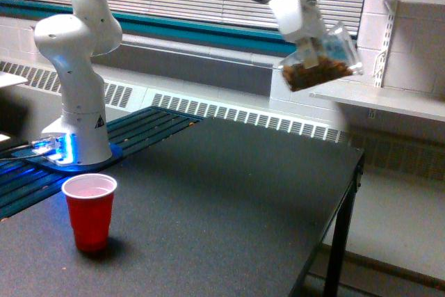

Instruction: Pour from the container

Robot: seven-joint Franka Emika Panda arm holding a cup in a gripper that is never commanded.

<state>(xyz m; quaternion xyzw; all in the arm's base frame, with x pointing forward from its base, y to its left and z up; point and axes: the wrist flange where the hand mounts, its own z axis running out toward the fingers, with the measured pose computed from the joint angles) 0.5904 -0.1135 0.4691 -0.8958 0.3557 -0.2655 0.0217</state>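
The container (321, 59) is a clear plastic tumbler with brown pieces lying along its lower side. It hangs tilted, rim toward the exterior view's right, high above the far right part of the black table (229, 199). My gripper (306, 41) is shut on it from above. A red cup (90, 211) stands upright and open near the table's front left, far from the container.
The arm's white base (75, 81) stands at the back left on a blue-lit plate. A white shelf (389, 102) juts from the wall just right of the container. The table's right edge (351, 186) drops to the floor.
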